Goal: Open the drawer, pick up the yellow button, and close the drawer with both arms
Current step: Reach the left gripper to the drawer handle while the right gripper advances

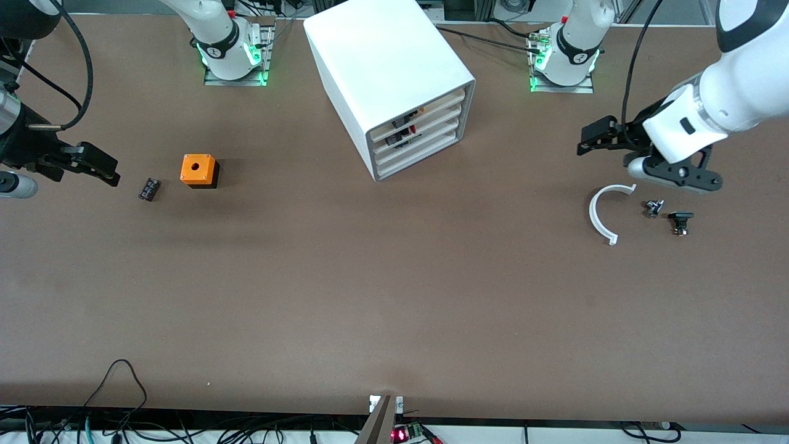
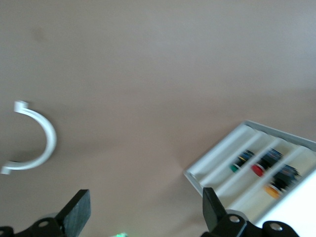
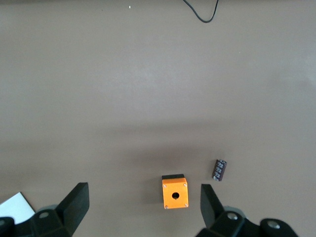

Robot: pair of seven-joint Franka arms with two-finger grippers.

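Observation:
The white cabinet (image 1: 388, 68) stands at the middle of the table near the robots' bases, its four drawers (image 1: 419, 139) pushed in. Small parts show in the gaps of the upper drawers. In the left wrist view the drawers (image 2: 232, 158) show green, red and orange-yellow caps; the orange-yellow one (image 2: 271, 190) looks like the button. My left gripper (image 1: 593, 139) is open and empty over the table toward the left arm's end, apart from the cabinet; it also shows in its wrist view (image 2: 145, 215). My right gripper (image 1: 98, 165) is open and empty over the right arm's end (image 3: 143, 210).
An orange cube with a hole (image 1: 198, 171) and a small black block (image 1: 149, 189) lie near the right gripper. A white curved piece (image 1: 601, 216) and two small dark parts (image 1: 654, 208) (image 1: 680, 222) lie under the left gripper. Cables run along the table's front edge.

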